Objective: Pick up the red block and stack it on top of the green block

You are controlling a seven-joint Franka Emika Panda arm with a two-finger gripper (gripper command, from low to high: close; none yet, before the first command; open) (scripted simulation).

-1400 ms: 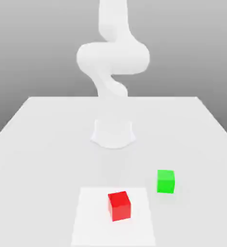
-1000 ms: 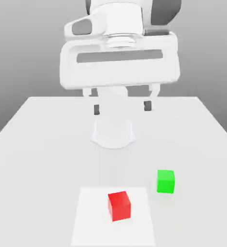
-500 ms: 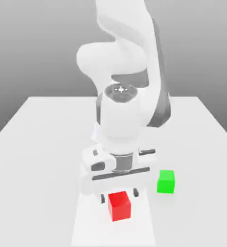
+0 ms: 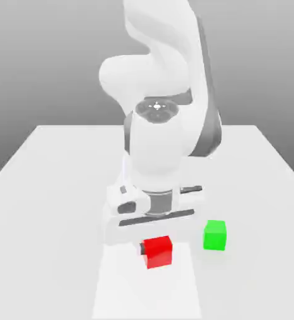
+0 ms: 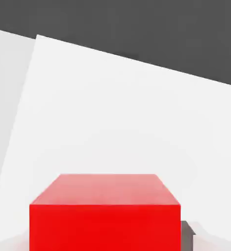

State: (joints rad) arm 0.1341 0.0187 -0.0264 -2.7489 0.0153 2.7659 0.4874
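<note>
The red block (image 4: 158, 252) hangs a little above the white patch (image 4: 143, 290), between the fingers of my gripper (image 4: 157, 249), which is shut on it. One dark fingertip (image 4: 143, 249) shows against the block's side toward the exterior view's left. In the hand view the red block (image 5: 105, 215) looms close, with a dark fingertip (image 5: 187, 234) at its edge. The green block (image 4: 215, 235) rests on the table toward the exterior view's right of the red one, a small gap apart.
The white table (image 4: 49, 187) stretches wide around both blocks. My bulky white arm (image 4: 165, 137) stands over the middle of the table, behind the blocks. Beyond the table's far edge is a grey backdrop.
The arm swung down over the red block and its hand dropped around it. Since half a second ago the red block has risen slightly off the white patch.
</note>
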